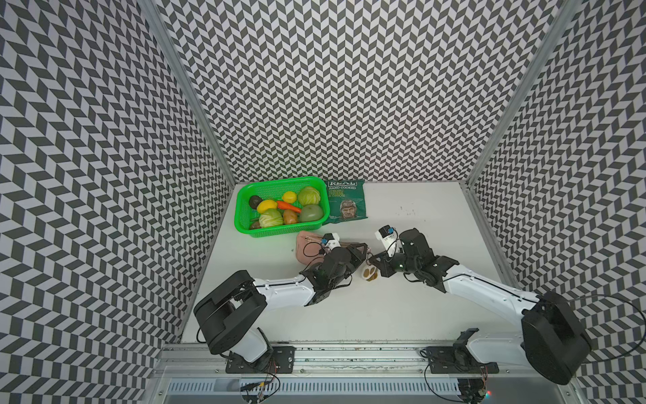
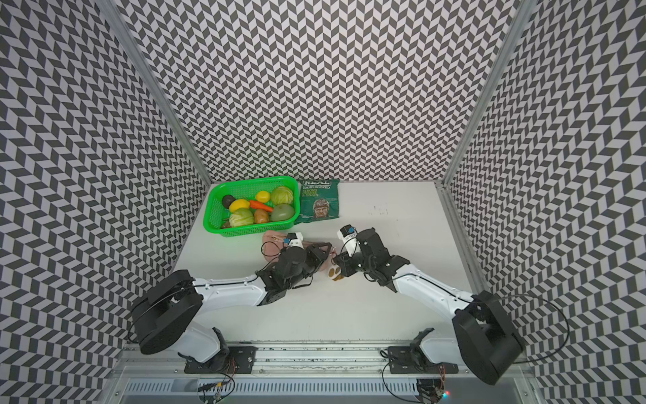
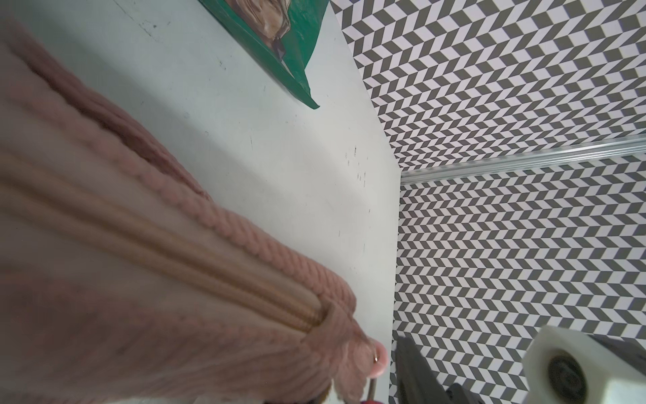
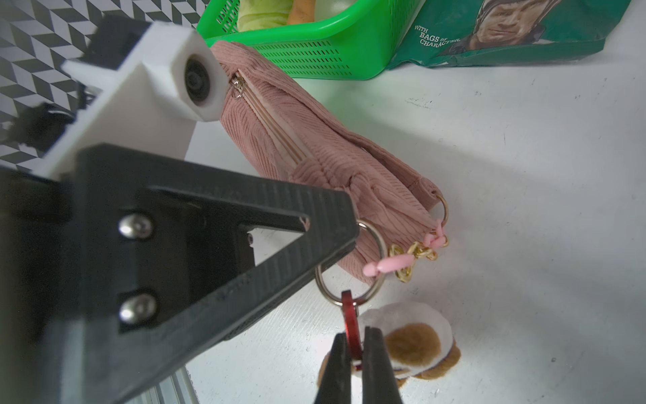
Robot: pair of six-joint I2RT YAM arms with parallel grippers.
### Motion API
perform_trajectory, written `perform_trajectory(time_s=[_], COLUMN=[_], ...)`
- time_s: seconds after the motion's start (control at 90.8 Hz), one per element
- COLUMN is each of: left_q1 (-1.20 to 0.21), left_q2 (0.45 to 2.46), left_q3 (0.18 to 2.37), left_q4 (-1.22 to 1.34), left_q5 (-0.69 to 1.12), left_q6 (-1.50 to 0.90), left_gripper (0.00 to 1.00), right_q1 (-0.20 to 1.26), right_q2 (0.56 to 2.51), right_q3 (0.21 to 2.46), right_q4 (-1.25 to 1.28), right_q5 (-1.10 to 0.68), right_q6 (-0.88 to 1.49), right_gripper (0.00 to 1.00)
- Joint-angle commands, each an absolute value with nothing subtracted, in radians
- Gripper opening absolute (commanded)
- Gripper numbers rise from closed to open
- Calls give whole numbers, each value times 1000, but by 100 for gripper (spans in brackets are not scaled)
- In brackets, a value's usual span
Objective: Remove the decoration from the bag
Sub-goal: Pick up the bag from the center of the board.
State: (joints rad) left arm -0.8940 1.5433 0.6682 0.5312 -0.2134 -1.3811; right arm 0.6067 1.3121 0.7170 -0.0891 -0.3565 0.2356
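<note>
Top view first: the pink bag [image 1: 307, 250] sits on the white table [image 1: 419, 307] just short of centre, with the green basket [image 1: 238, 210] of produce at its 11 o'clock and the crisp packet [image 1: 346, 203] at its 1 o'clock. The decoration [image 1: 370, 273] hangs above the table at the bag's 4 o'clock, right between my two arms. On the right wrist camera the right gripper [image 4: 354, 346] has its tips pinched tight on the red clasp [image 4: 347, 314]. That clasp hangs from a silver ring [image 4: 327, 296], and the ring goes up to the gold and pink chain at the bag's end. So the plush toy is not yet off. The left gripper [image 1: 363, 250] comes in from 8 o'clock, and one black finger [image 4: 244, 238] lies along the bag's near side with its tip at the ring. The left wrist camera shows blurred pink corduroy and zipper, but that claw doesn't grip the bag, though I can't tell whether it is still closing.
</note>
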Motion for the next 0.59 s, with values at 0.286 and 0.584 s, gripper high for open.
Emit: perform_trajectory(time_s=[0.286, 0.584], left_q1=[-874, -864], left_q2=[1556, 1508], left_q3=[691, 677], left_q4=[563, 546], left_q5=[-228, -203], left_q6=[-1346, -1298], left_gripper=[15, 0], right_q1=[612, 610], right_q2=[1303, 1289], right_q3=[698, 686], right_q4=[-38, -38], right_q5=[-374, -338], right_q6=[233, 240], right_gripper=[0, 11])
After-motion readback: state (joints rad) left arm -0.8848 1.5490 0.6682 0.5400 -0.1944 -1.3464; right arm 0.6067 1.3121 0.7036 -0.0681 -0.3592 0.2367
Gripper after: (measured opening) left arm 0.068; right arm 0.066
